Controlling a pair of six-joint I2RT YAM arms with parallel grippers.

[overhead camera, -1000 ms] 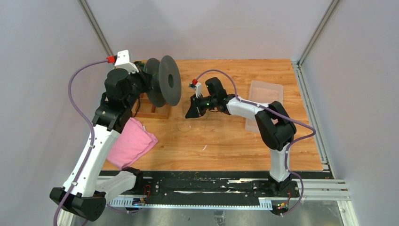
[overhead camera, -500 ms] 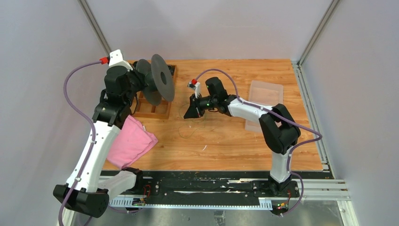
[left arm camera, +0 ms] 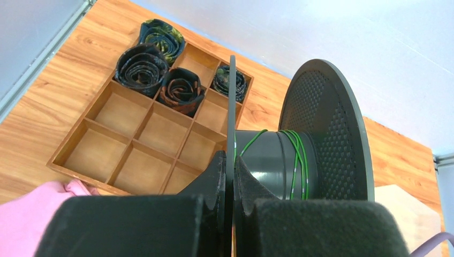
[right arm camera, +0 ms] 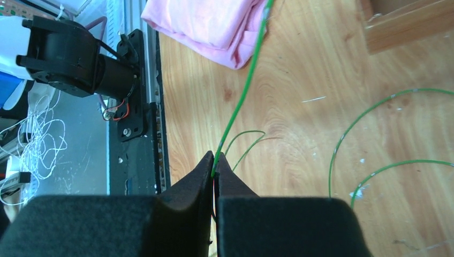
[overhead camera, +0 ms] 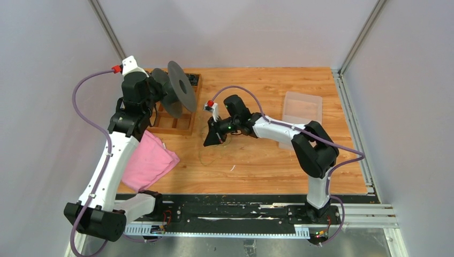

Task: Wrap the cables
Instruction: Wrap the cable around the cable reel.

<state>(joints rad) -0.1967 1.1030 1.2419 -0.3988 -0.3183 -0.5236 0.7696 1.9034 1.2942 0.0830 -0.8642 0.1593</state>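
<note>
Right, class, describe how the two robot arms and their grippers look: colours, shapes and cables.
Both arms mix white shell links with black joints: the left arm and the right arm. A thick purple hose loops along each, ending at a red cap on a white wrist bracket. The left gripper and right gripper have chunky matt black fingers tapering to wedge tips.

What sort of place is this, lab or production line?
Probably a robotics lab test cell: plain white panel walls on aluminium posts box in a wooden table, and the props are a mixed lot: wire spool, compartment tray of rolled ties, pink cloth.
</note>
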